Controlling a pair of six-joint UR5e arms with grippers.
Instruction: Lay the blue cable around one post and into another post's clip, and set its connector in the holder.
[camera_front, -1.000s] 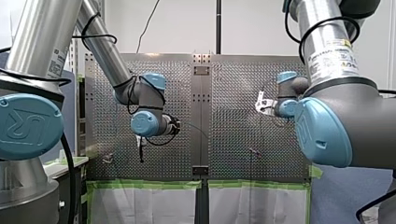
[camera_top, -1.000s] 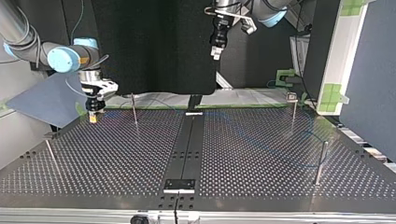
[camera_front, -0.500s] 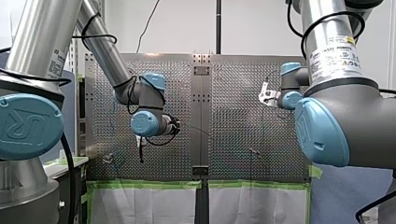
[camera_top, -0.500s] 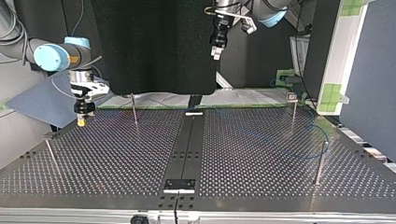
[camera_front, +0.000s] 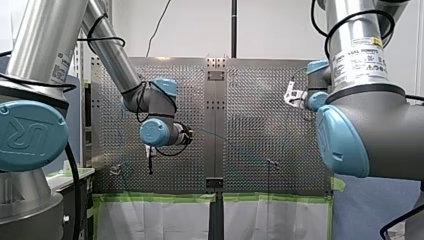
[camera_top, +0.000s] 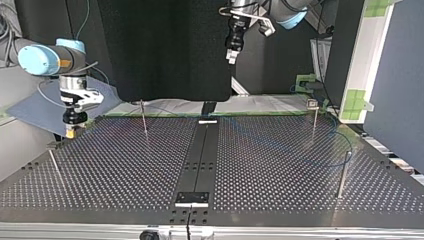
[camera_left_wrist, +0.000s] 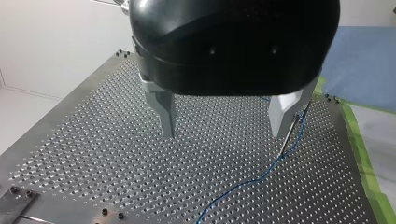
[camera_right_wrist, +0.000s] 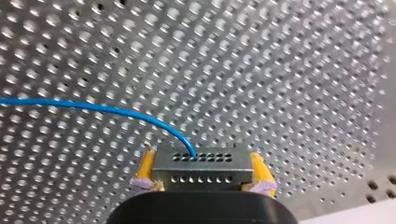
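Perforated table (camera_top: 125, 170) fills the top view; near its far left corner my right gripper (camera_top: 70, 131) points straight down, yellow pads (camera_right_wrist: 147, 163) clamped on the connector (camera_right_wrist: 201, 170), the one rigid handhold. The thin blue cable (camera_right_wrist: 93, 108), light and limp I judge, runs toward the right-edge post (camera_top: 343, 172). My left gripper (camera_left_wrist: 224, 133) hovers high, fingers spread, empty.

Wall: you face a plain white wall (camera_front: 190, 30) beyond the perforated table (camera_front: 250, 100) in the front view
Pole: a dark pole (camera_front: 233, 27) stands upright against that wall
Table edge: you see green tape (camera_front: 155, 197) along it, with white sheeting (camera_front: 155, 220) under the tape
Backdrop: a black screen (camera_top: 165, 50) fills the middle of your top view
Side: a blue cloth (camera_left_wrist: 364, 60) lies beside the table
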